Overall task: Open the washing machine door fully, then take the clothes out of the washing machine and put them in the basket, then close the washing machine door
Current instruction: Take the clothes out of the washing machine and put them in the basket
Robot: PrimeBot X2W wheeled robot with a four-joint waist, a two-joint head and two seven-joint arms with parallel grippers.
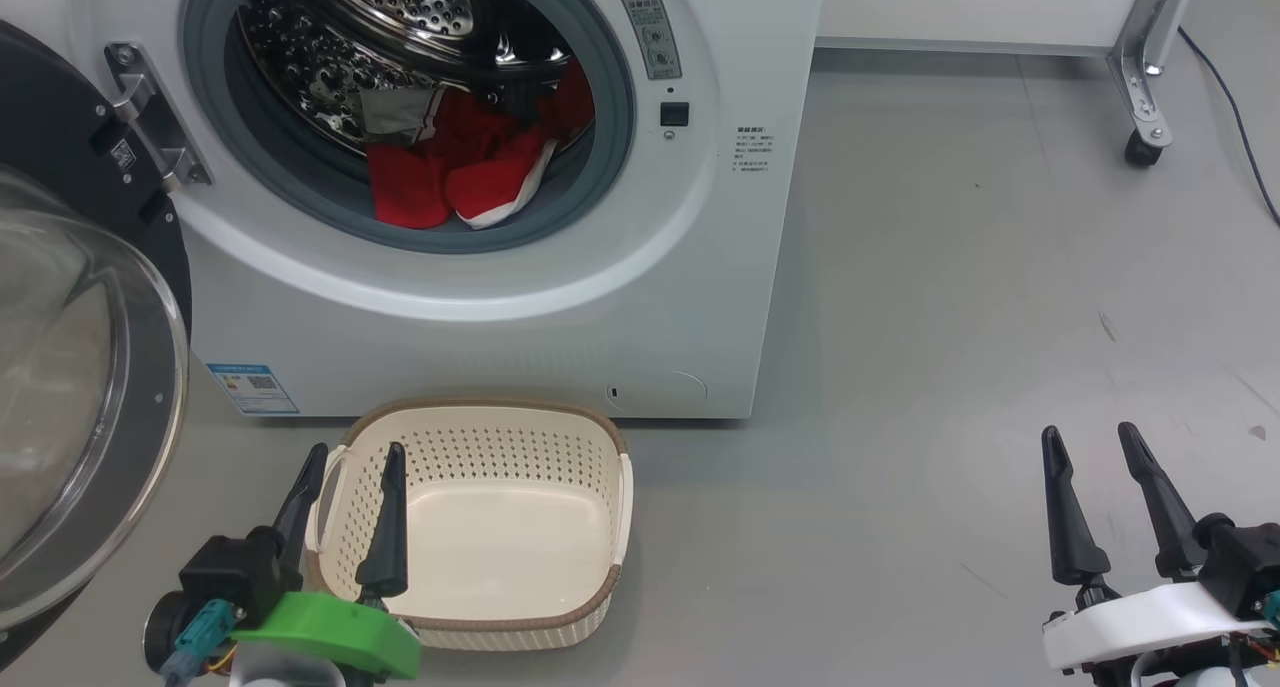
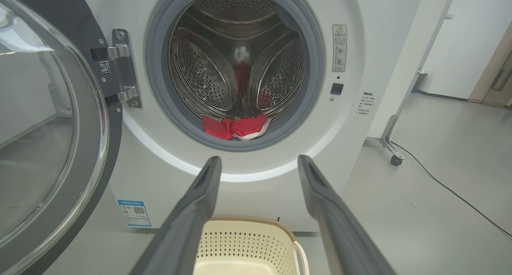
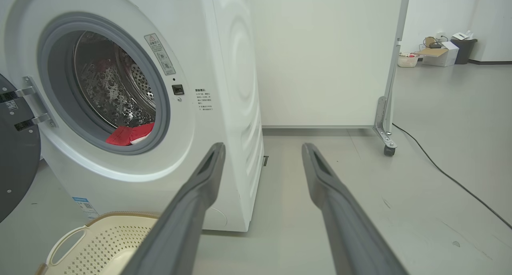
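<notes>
Lying beyond left hand (image 2: 259, 161): clothes (image 2: 234, 127)

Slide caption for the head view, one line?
Round black-rimmed glass door open, red fabric clothes inside big white washing machine, cream perforated plastic basket empty; left gripper and right gripper open.

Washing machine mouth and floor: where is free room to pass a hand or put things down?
Free: the upper mouth inside the rubber ring, above the clothes; the basket, its bottom bare; the floor between washing machine and right hand. Crowded: the lower mouth, where the clothes lie; the left, where the washing machine door stands beside the basket.
</notes>
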